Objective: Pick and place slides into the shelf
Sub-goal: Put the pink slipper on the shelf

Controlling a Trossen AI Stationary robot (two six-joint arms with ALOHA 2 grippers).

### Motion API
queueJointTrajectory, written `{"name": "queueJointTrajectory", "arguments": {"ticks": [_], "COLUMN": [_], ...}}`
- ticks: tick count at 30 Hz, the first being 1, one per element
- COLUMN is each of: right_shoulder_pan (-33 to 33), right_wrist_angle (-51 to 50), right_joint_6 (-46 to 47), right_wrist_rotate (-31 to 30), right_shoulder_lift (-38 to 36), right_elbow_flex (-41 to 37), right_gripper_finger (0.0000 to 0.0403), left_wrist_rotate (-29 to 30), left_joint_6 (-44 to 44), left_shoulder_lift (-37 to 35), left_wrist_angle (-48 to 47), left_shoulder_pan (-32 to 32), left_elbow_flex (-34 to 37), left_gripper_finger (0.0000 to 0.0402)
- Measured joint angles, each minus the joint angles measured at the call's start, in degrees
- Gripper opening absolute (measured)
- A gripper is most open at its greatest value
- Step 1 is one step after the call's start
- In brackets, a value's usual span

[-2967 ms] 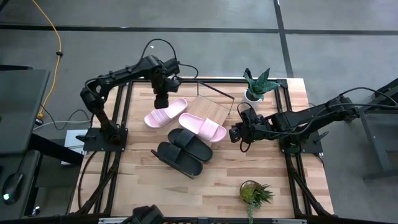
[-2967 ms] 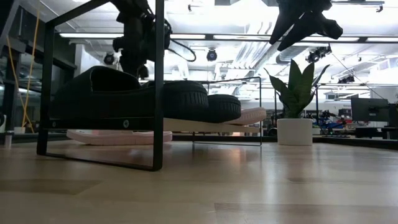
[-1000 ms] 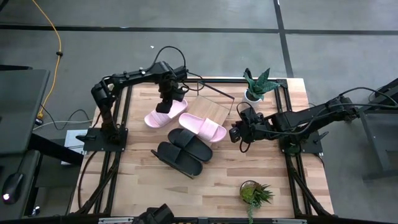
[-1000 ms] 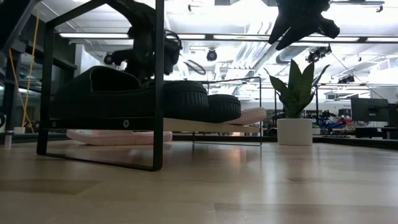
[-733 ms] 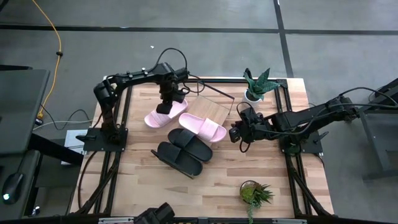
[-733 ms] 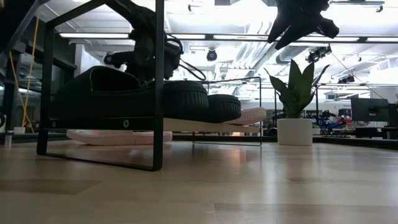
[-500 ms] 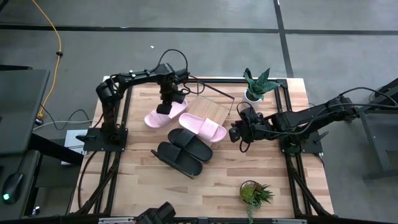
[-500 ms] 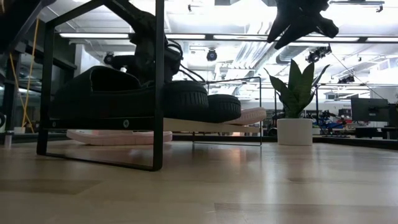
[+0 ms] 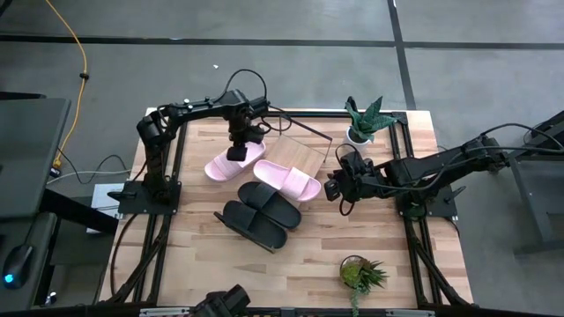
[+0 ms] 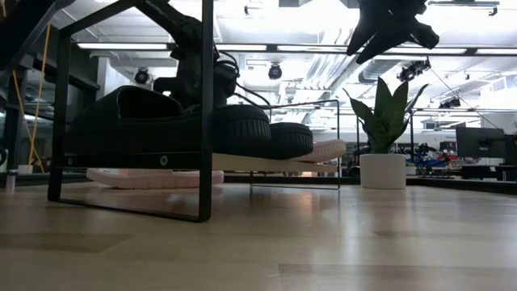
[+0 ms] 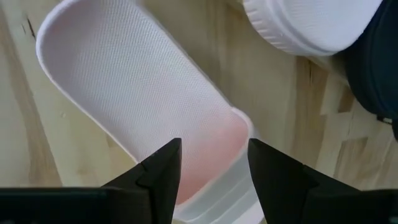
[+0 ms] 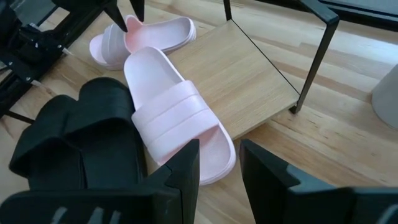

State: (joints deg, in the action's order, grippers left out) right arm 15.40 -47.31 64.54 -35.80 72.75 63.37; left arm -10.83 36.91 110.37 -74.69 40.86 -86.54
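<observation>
Left claw (image 9: 236, 151): fingers apart, over the far pink slide (image 9: 231, 161) lying on the surface (image 9: 308, 255)
Right claw (image 9: 332, 188): fingers apart, holding nothing; beside the shelf (image 9: 300, 157)
Other slides: second pink slide (image 9: 287, 180) lying partly on the shelf board; black pair (image 9: 261, 211) just beside it on the board

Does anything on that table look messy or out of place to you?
Yes. The slides are not all on the shelf: one pink slide lies slanted, half over the edge of the shelf board, the other pink slide lies beside it on the table, and two black slides sit side by side on the board.

Pale pink slides (image 12: 177, 121) matt and foam-like, one footbed (image 11: 137, 106) finely textured; black slides (image 12: 81, 146) matt; shelf (image 12: 249, 78) of smooth light wood on thin black metal wire; worktop (image 9: 308, 273) of pale jointed wood.
</observation>
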Motion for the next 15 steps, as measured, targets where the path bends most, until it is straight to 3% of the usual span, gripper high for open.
{"name": "queueJointTrajectory", "arguments": {"ticks": [15], "right_shoulder_pan": [0.00], "right_wrist_angle": [0.01], "right_joint_6": [-0.14], "right_wrist_rotate": [0.47], "right_shoulder_lift": [0.00], "right_elbow_flex": [-0.02], "right_gripper_finger": [0.0105], "left_wrist_rotate": [-0.71], "left_joint_6": [0.15], "left_shoulder_lift": [0.01], "left_wrist_angle": [-0.36], "left_shoulder_pan": [0.01], "left_elbow_flex": [0.00], "left_gripper_finger": [0.0172]}}
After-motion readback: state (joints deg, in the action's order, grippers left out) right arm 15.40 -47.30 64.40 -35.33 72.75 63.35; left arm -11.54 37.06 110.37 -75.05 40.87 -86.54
